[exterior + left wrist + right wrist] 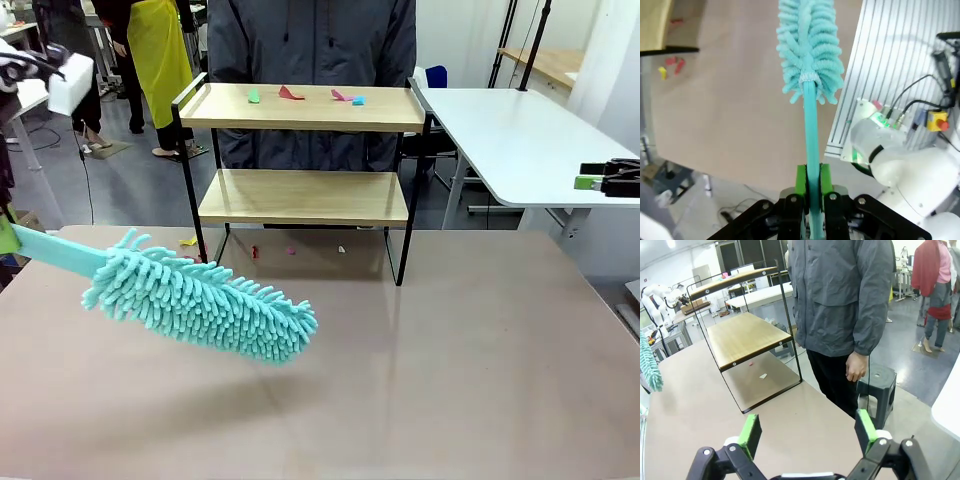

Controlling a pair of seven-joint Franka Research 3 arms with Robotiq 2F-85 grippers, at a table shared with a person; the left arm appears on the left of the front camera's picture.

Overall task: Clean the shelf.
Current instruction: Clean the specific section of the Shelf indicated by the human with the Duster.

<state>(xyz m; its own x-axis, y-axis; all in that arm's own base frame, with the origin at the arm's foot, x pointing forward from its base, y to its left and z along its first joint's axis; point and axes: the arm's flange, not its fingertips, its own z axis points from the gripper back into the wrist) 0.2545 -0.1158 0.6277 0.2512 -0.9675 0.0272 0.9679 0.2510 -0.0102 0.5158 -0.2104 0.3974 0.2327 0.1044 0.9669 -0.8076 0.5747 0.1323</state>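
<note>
The shelf (300, 110) stands at the far side of the tan table (460, 350), two wooden boards in a black frame. Small coloured scraps (291, 93) lie on its top board, and more scraps (292, 250) lie on the table beneath it. My left gripper (812, 195) is shut on the handle of a teal fluffy duster (200, 300), whose head hovers over the table's left part, short of the shelf. My right gripper (807, 432) stands open with nothing between its fingers. It points at the shelf (745, 337) from the side. In the front view it is at the right edge (590, 176).
A person in a grey jacket (310, 40) stands right behind the shelf, one hand (856, 367) hanging down. A white table (520, 130) adjoins at the right rear. A black stool (877, 382) stands beside the person.
</note>
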